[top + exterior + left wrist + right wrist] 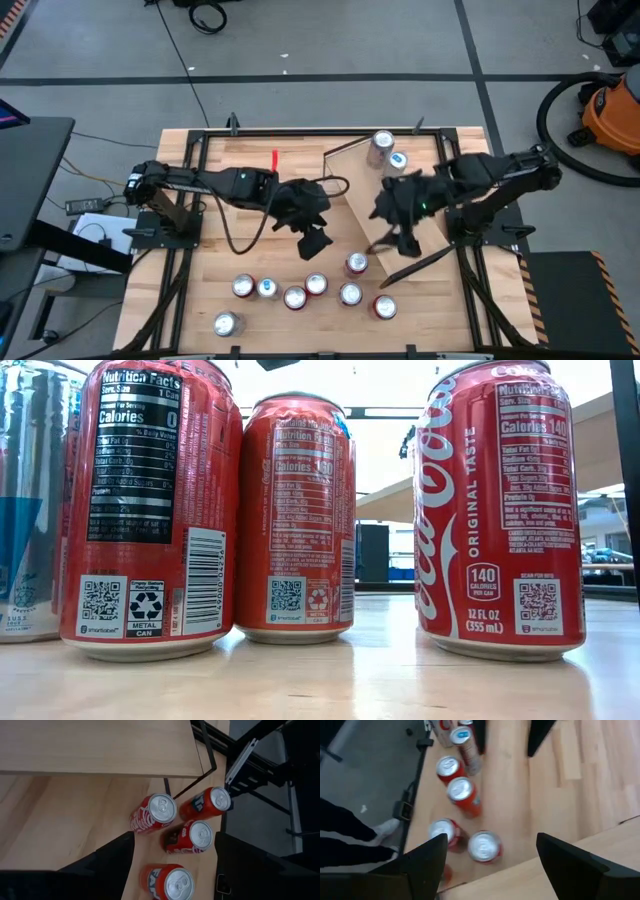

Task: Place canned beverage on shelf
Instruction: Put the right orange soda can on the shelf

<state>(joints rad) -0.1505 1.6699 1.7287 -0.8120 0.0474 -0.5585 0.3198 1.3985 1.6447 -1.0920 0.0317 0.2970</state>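
High view: shelf, a light plank lying diagonally across the tabletop, two cans already standing at its far end; left pincer hangs over the middle of the tabletop, empty; right pincer hangs over the shelf's near part, empty, its spread not legible here; a row of upright cans stands on the near side of both pincers; the can by the shelf's edge lies between them and a little to their near side, slightly nearer the right pincer, long axis vertical.

Low view: three red cans upright on the tabletop, close to the lens; no pincer visible.

Left wrist view: fingers spread wide, nothing between; four cans ahead, the nearest between the fingers' line; shelf edge beyond.

Right wrist view: fingers wide, empty; cans clustered on the tabletop ahead; a person's leg and shoe at the side.

Judgement: next move is a top-down grasp by the left arm.
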